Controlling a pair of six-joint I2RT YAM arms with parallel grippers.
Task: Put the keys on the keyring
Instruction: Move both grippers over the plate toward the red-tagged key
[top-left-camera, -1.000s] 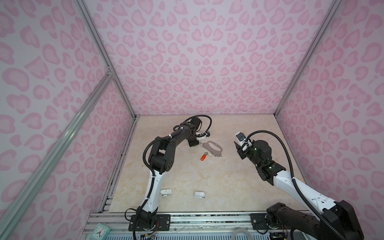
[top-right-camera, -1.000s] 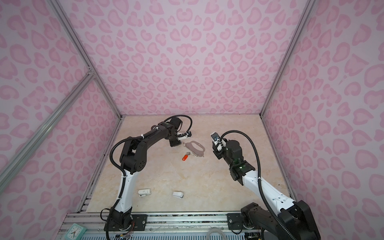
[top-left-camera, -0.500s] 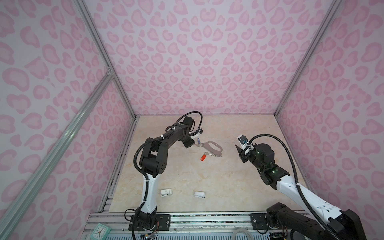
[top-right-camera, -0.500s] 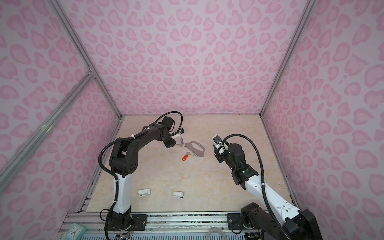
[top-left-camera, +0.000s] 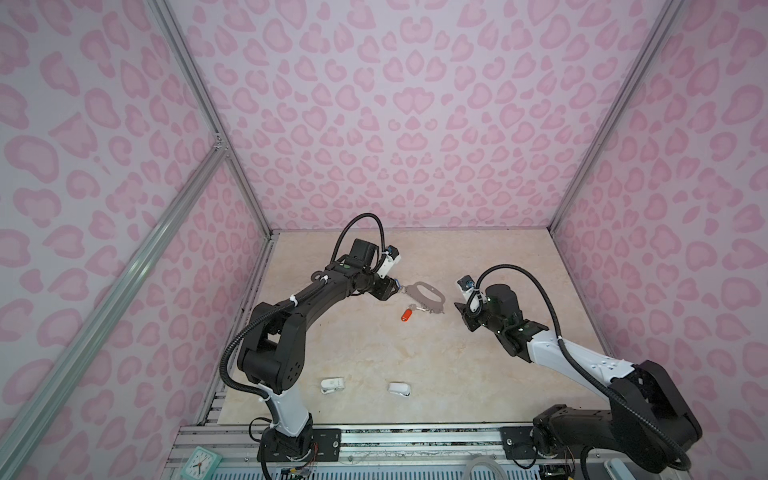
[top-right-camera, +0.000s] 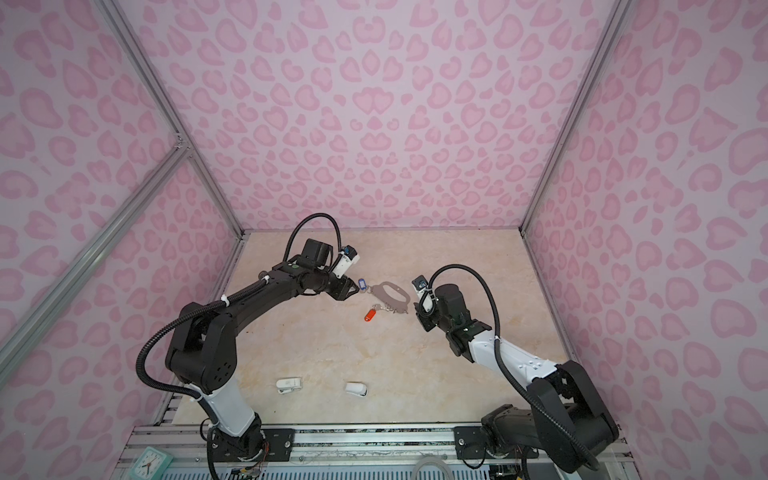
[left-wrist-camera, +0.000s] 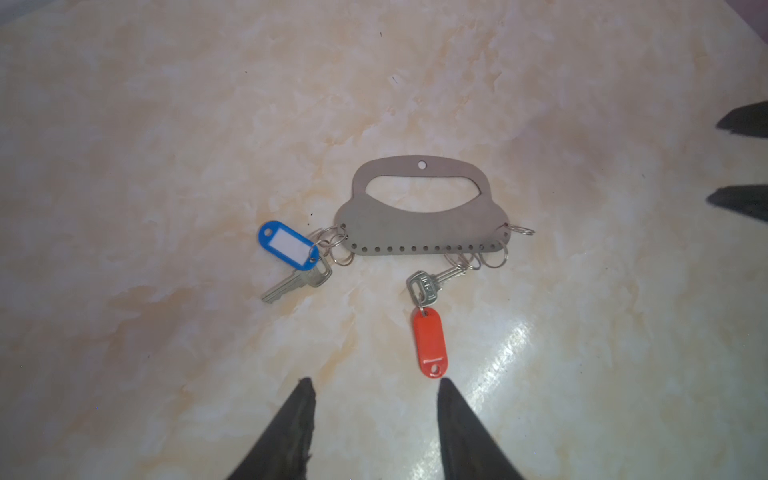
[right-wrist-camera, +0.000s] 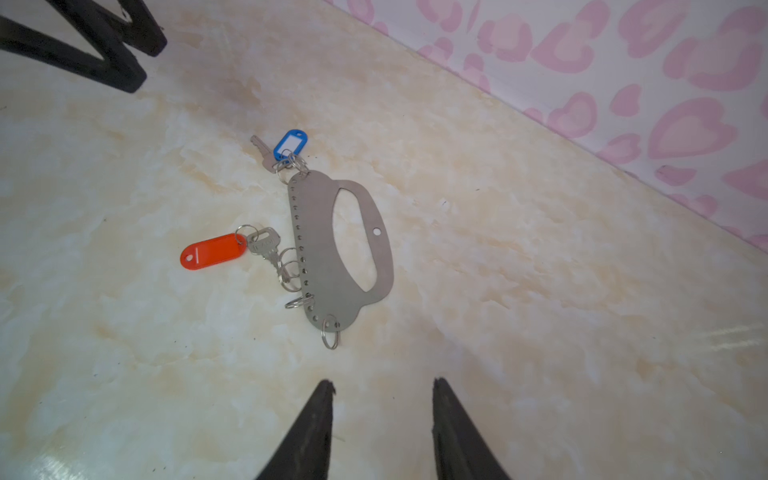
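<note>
While left claw (left-wrist-camera: 374, 382) and right claw (right-wrist-camera: 382, 381) gape empty | blue tag (left-wrist-camera: 286, 245) label blank

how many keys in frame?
2. The blue-tagged key lies at one end of the keyring; the red-tagged key lies by its holed edge near the other end. None appear hidden.

Red tag (left-wrist-camera: 430, 343), blue tag (left-wrist-camera: 287, 246) (grey keyring (left-wrist-camera: 419, 224))

Even soft light; glare patch on tabletop (left-wrist-camera: 511, 345); wrist views slightly blurred.
</note>
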